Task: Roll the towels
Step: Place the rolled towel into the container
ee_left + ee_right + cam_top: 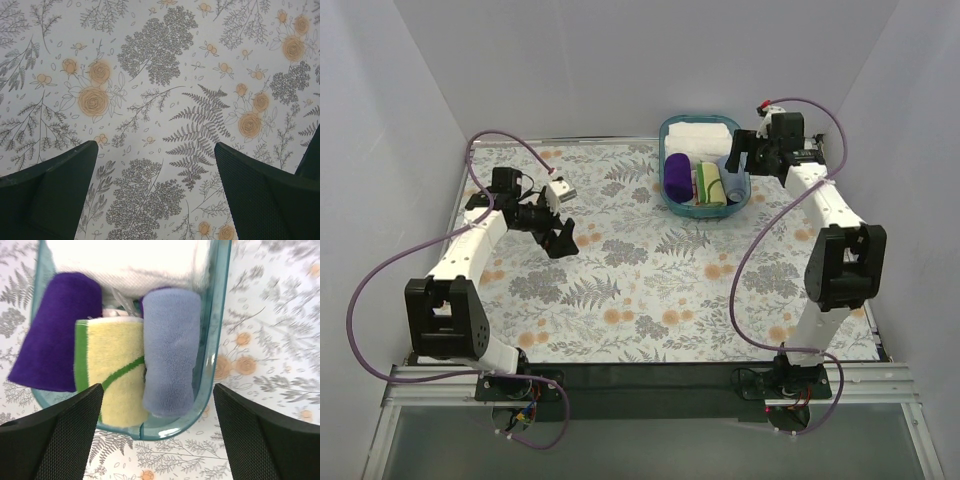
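Observation:
Both towels lie rolled side by side in a teal basket [220, 335]. The light blue towel [170, 350] is against the basket's right wall. The pale yellow towel with green marks [112, 375] is left of it, also seen from above [710, 183]. My right gripper [157, 388] hovers open over the basket's near rim, its fingers apart from both rolls and holding nothing. My left gripper [156, 146] is open over the bare flowered tablecloth at mid-left [560, 240], far from the basket.
A deep purple roll [55, 335] fills the basket's left side and white folded towels [125, 260] its far end. The basket [667, 195] stands at the back of the table, right of centre. White walls close in the table on three sides.

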Available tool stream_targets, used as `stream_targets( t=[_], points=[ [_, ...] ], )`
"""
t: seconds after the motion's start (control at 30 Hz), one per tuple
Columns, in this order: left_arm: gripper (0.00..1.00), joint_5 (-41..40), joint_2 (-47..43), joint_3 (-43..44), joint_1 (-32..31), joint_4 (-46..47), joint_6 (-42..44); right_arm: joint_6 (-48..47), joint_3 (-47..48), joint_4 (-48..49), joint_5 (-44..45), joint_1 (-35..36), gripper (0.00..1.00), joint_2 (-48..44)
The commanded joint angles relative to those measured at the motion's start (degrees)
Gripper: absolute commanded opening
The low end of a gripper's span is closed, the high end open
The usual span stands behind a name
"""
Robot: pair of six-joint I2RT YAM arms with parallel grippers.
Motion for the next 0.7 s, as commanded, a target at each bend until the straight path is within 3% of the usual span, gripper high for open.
stream_targets(
  t=[0.0, 0.07, 0.1, 0.17, 0.4, 0.67],
  points=[
    [0.98, -4.42, 0.83, 3.76, 0.24, 2.19, -6.59, -5.43, 0.38, 0.37, 1.32, -0.22, 0.80, -7.59],
    [0.98, -4.78, 1.62, 6.30, 0.85, 1.41, -9.14, -8.08, -0.94, -0.60, -1.04, -0.22, 0.84, -11.37],
    [0.98, -4.87, 2.15, 7.01, 1.03, 1.05, -9.50, -10.96, -1.46, -1.30, -1.92, -0.31, 0.94, -12.77],
    [0.98, -5.22, 1.98, 7.72, 1.64, 1.49, -10.82, -14.40, -3.22, -3.93, -6.48, -0.31, 0.98, -17.17],
    [0.98, -6.89, -2.15, 4.13, 2.00, 2.98, -12.23, -25.83, -15.69, -14.12, -13.69, -0.57, 0.98, -28.77],
    [0.98, -12.95, -9.70, -4.93, 2.00, 5.88, -12.14, -26.37, -33.97, -18.35, -22.67, -0.49, 0.98, -38.71]
  ],
)
